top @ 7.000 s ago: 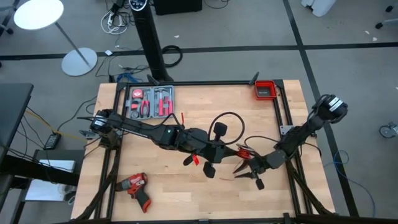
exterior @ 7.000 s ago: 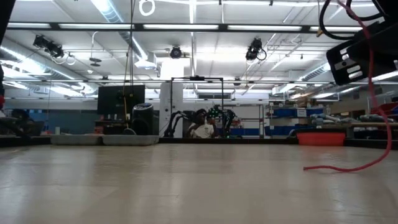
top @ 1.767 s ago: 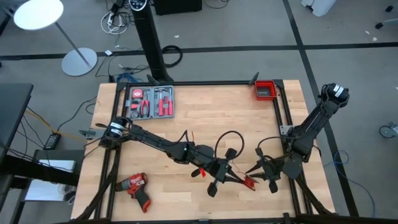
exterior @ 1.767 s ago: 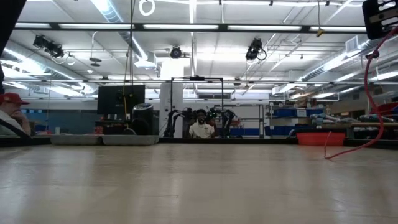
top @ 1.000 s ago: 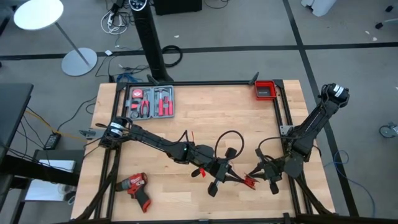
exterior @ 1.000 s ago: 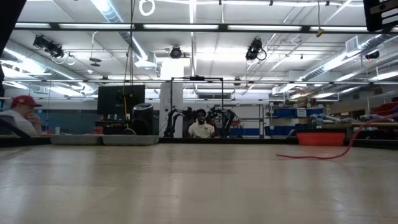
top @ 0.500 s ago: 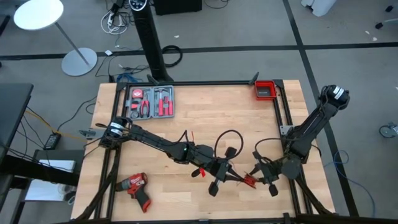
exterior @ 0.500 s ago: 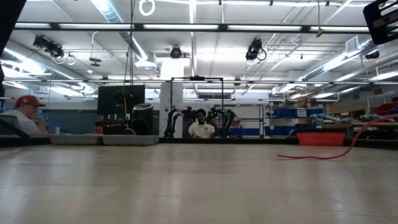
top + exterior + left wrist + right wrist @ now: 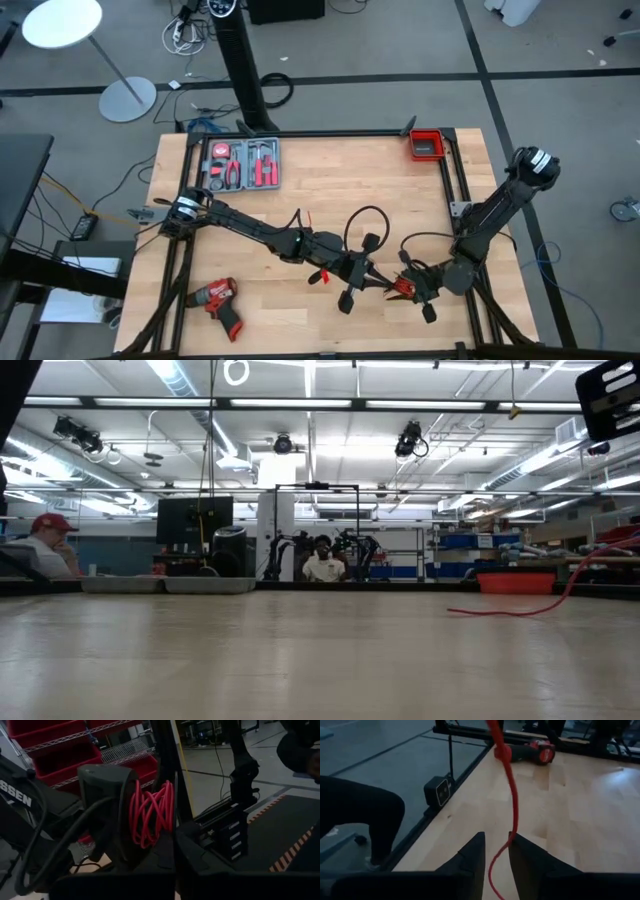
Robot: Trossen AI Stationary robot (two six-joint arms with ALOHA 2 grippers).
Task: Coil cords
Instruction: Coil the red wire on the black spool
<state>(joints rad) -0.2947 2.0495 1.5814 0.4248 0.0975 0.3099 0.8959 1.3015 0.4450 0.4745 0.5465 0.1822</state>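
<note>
The red wire is partly wound into a bundle of several turns [image 9: 152, 812] at the tips of my left gripper [image 9: 175, 832], which is shut and points level, near the table's near right [image 9: 368, 278]. From there a strand [image 9: 393, 290] runs to my right gripper [image 9: 408, 291]. In the right wrist view that gripper [image 9: 496, 852] is open, with the red strand [image 9: 512, 805] running through the gap between its fingers. In the low view a slack length of the wire [image 9: 510, 610] lies on the table top. My left gripper has the red wire's wound bundle [image 9: 159, 827] at its fingertips, coming in level from the table's left. The fingers hide whether the turns go round them or are pinched between them. The bundle is clear of the table. My right gripper: the strand [image 9: 496, 870] passes lengthwise between its fingers, and I cannot tell whether they touch it.
A tray of red-handled hand tools [image 9: 240, 165] sits at the far left, a red bin [image 9: 427, 145] at the far right corner and a red drill [image 9: 218, 300] at the near left. Bare wood lies across the far middle. People sit beyond the table [image 9: 320, 568].
My right gripper has moved a little toward the table's near side. The length of red wire on the table has shifted.
</note>
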